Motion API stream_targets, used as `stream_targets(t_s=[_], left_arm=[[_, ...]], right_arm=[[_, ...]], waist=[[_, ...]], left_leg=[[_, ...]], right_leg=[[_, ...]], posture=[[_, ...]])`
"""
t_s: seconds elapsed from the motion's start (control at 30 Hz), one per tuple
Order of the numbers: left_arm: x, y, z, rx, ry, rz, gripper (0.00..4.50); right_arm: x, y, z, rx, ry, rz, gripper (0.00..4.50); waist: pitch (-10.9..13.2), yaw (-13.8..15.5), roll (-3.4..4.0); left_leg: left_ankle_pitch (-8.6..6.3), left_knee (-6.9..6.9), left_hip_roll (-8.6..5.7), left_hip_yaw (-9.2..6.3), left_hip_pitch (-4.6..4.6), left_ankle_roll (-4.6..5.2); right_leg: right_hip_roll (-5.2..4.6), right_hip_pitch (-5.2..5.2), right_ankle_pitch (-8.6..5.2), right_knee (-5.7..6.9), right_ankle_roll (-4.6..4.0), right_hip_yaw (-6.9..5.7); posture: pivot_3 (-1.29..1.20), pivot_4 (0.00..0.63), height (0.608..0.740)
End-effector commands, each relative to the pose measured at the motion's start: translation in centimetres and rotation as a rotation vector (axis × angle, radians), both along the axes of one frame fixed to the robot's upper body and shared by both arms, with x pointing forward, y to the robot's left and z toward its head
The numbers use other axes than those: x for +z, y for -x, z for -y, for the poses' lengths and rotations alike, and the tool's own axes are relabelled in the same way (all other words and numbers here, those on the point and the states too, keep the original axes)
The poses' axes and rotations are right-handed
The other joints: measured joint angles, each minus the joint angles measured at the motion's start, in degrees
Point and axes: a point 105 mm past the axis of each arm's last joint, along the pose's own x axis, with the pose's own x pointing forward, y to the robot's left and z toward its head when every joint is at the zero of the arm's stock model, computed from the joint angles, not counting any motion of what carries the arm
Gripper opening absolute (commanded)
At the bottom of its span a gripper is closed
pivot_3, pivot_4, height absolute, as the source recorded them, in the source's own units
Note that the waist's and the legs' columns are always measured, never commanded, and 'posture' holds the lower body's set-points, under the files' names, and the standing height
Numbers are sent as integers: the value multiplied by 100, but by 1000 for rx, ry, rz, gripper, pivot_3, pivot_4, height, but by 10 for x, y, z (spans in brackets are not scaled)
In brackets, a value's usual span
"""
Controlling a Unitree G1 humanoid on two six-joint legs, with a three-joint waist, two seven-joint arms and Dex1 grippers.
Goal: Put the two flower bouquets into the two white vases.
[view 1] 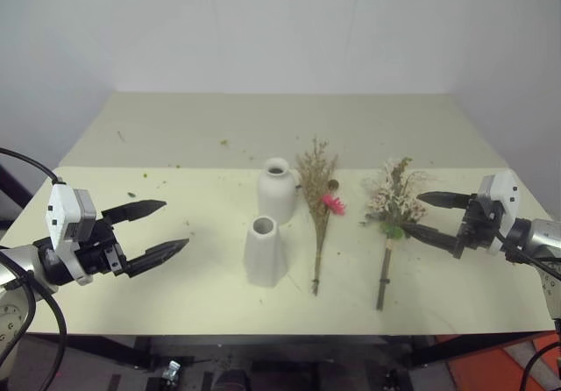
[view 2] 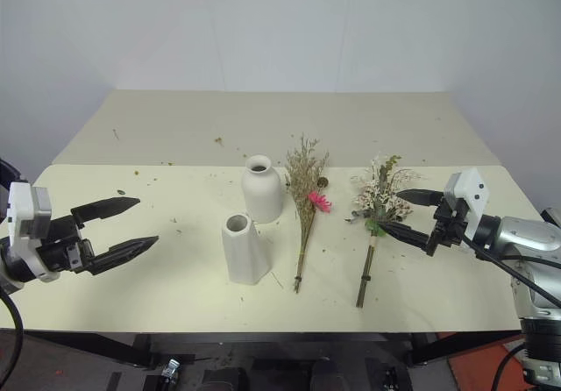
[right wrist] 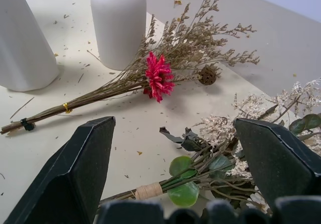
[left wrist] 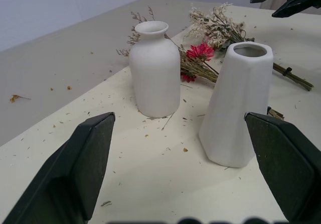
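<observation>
Right pincer (view 2: 405,213) spread wide and empty, fingers level, straddling the head end of the fuller bouquet (view 2: 375,207). One finger sits over the pale blooms, the other low beside the green leaves. The approach looks set for a pinch on the stems just under the blooms, where the bunch is tightest; no contact can be confirmed.

Left pincer (view 1: 158,229) also wide and empty, hovering above the desk (view 1: 175,137), well apart from both vases. It points toward them, probably waiting to steady a vase or take the second bunch.

Slim bouquet (view 2: 307,200) lies flat between the fuller bouquet and the vases, farther from the right pincer, stems toward the desk's near edge. Its tan grassy spray fans out, with one bright pink flower (right wrist: 158,76), a small brown seed head and a yellow tie on the stalks. Dry, brittle stuff: crumbs are scattered over the desk.

Fuller bouquet: whitish papery blooms, round green leaves, stems bound with tan wrap.

Faceted vase (view 1: 263,251) stands nearest the left pincer: a tapered cone with a round mouth, matte white. Bottle vase (view 1: 278,190) stands upright just behind it, rounded with a narrow neck. Both are empty, mouths up.
</observation>
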Motion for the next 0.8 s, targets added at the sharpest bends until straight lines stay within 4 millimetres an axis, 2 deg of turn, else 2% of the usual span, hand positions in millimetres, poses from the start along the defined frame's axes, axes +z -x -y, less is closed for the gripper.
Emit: stream_targets(t_s=[0.03, 0.37, 0.63, 0.8], left_arm=[[10, 3, 1, -2, -14, 48, 4500], [12, -1, 1, -5, -12, 57, 4500], [26, -11, 16, -113, -1, 78, 4500], [35, -18, 24, -177, -7, 90, 4500]], right_arm=[[18, 2, 2, 6, 3, 56, 4483], [24, -3, -1, 12, -1, 70, 4483], [42, -16, -20, 23, 11, 56, 4483], [39, -22, -42, 32, 46, -42, 4483]], waist=[[0, 1, 0], [0, -1, 0], [0, -3, 0], [0, -10, 0]], left_leg=[[0, 0, 0, 0, 0, 0], [0, 0, 0, 0, 0, 0], [0, 0, 0, 0, 0, 0], [0, 0, 0, -1, -5, 0]], right_leg=[[0, 0, 0, 0, 0, 0], [0, 0, 0, 0, 0, 0], [1, 0, 1, 2, 0, 0], [1, -5, 1, -1, 0, -1]], posture=[[0, 150, 740], [0, 150, 740], [0, 150, 740], [0, 150, 740]])
